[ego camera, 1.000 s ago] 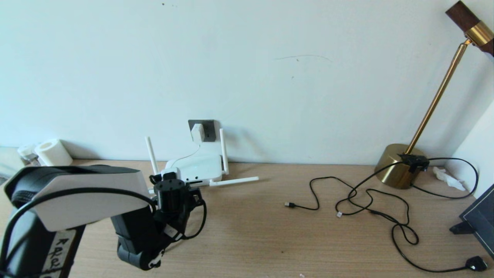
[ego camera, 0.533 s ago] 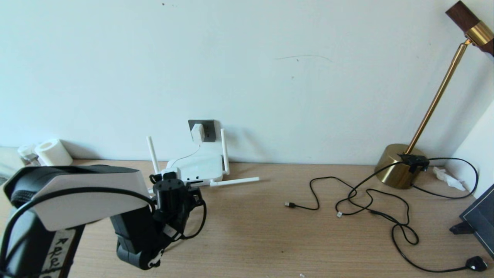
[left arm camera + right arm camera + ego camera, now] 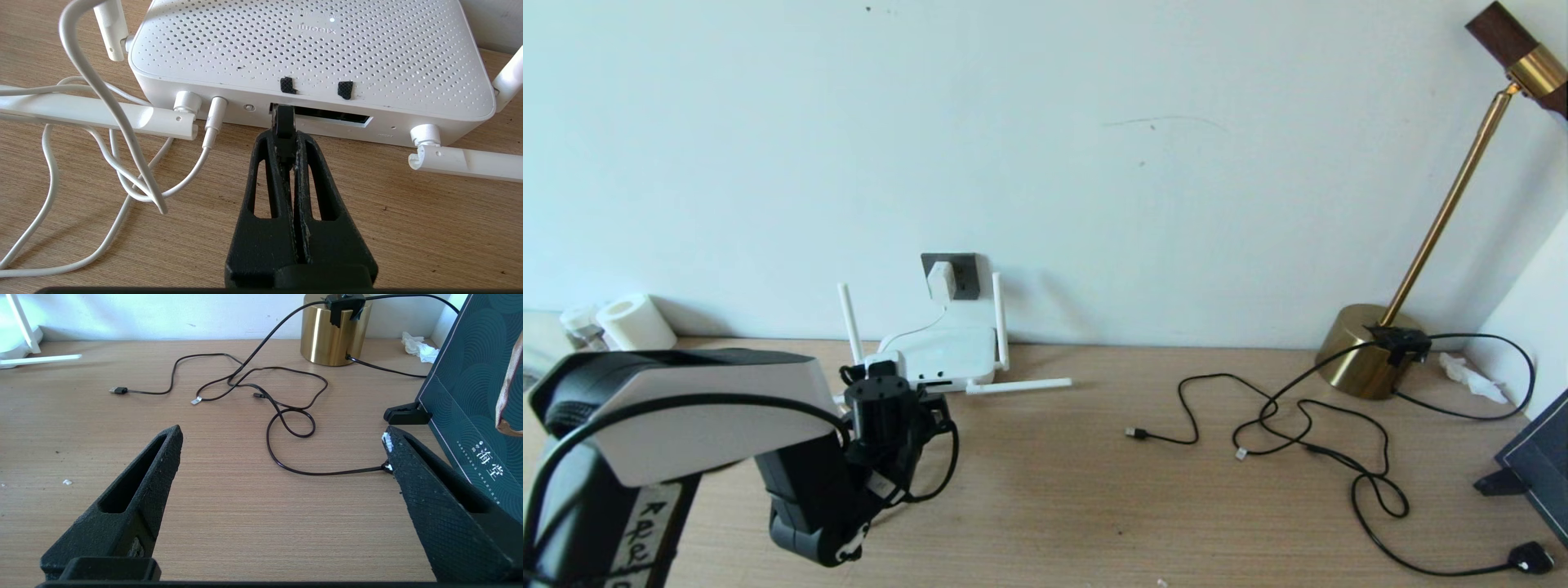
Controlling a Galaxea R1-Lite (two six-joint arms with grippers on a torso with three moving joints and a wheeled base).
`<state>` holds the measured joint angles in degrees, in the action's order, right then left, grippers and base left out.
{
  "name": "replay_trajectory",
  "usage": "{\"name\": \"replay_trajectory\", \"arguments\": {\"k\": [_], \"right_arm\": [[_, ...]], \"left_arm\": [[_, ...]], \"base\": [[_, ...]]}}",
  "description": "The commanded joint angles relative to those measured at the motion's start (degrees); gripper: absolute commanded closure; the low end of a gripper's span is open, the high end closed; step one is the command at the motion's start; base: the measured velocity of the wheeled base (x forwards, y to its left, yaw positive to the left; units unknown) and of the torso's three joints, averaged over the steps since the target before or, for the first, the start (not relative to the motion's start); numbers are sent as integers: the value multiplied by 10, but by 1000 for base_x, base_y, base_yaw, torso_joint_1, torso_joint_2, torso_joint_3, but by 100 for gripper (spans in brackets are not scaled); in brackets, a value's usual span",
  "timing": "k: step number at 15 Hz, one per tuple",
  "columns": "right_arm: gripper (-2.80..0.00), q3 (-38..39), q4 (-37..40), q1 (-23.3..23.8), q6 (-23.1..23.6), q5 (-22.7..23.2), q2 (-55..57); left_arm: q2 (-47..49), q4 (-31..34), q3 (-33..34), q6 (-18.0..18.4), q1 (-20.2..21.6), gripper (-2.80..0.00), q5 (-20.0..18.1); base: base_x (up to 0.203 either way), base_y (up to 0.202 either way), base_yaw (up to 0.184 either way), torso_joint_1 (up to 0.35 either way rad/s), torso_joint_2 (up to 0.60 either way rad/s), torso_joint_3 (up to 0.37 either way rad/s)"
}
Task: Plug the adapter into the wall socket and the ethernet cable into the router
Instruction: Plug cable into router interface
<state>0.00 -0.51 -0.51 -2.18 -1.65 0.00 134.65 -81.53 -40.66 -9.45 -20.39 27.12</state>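
Observation:
The white adapter (image 3: 941,281) sits in the dark grey wall socket (image 3: 965,274), and its thin white cord (image 3: 102,94) runs down to the router (image 3: 945,354). The router (image 3: 310,53) lies flat on the table against the wall with its white antennas spread. My left gripper (image 3: 284,141) is shut on the black plug of the ethernet cable (image 3: 282,122). The plug's tip is at the left end of the router's dark port slot (image 3: 331,116). My right gripper (image 3: 282,437) hovers open and empty over bare table at the right.
Thin black cables (image 3: 1298,425) with small plugs sprawl across the right of the table, ending in a black plug (image 3: 1531,558). A brass lamp (image 3: 1368,359), a crumpled tissue (image 3: 1470,377) and a dark box (image 3: 1535,465) stand at the right. A paper roll (image 3: 633,322) sits far left.
My left wrist has stayed almost still at the router with the plug. The router's upright left antenna has shifted slightly to the right. The right arm has not moved.

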Motion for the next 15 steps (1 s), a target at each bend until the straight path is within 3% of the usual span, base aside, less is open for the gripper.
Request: {"name": "replay_trajectory", "arguments": {"k": [1, 15], "right_arm": [[-280, 0, 0, 0, 0, 0, 1], [-280, 0, 0, 0, 0, 0, 1]], "left_arm": [[2, -5, -3, 0, 0, 0, 2], [1, -5, -2, 8, 8, 0, -18]], "base": [[0, 0, 0, 0, 0, 0], [0, 0, 0, 0, 0, 0]]}}
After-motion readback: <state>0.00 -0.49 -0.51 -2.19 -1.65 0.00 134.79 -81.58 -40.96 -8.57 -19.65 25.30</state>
